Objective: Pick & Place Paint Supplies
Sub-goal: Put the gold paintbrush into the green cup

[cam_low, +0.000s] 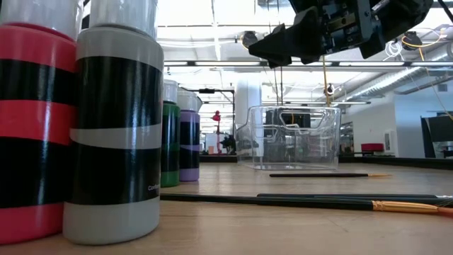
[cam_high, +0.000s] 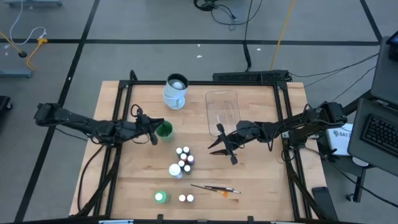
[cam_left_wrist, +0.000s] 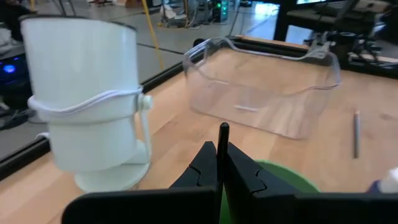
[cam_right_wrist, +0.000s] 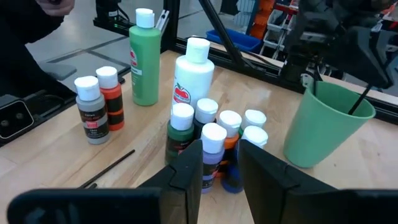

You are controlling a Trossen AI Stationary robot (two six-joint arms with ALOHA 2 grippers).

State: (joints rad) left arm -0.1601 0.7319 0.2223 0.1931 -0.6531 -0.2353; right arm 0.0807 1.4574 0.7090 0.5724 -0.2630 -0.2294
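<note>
My left gripper (cam_high: 152, 132) is shut on a thin dark brush (cam_right_wrist: 362, 99) over the green cup (cam_high: 165, 130) at the table's middle left. My right gripper (cam_high: 214, 148) hangs open in the air, right of a cluster of small white-capped paint bottles (cam_right_wrist: 214, 130) that stand on the table; nothing is between its fingers. A tall white bottle (cam_right_wrist: 194, 78) stands by the cluster. A tall green bottle (cam_right_wrist: 144, 59) and two small bottles (cam_right_wrist: 99, 102) stand near the front edge. Three brushes (cam_high: 214, 188) lie flat on the wood at the front. My left gripper pinches the dark brush between its two shut fingers, and the handle's end (cam_left_wrist: 222, 132) sticks out past the fingertips. The fingers come nearly level from the table's left. The brush slants down from the hold, and its lower end goes into the green cup (cam_right_wrist: 326, 124).
A clear plastic tray (cam_high: 222, 111) stands at the far middle, just behind my right gripper. A white cup (cam_high: 176, 91) with a handle stands left of it, near the far edge. Black rails frame the tabletop. Bare wood lies at the right and the front left.
</note>
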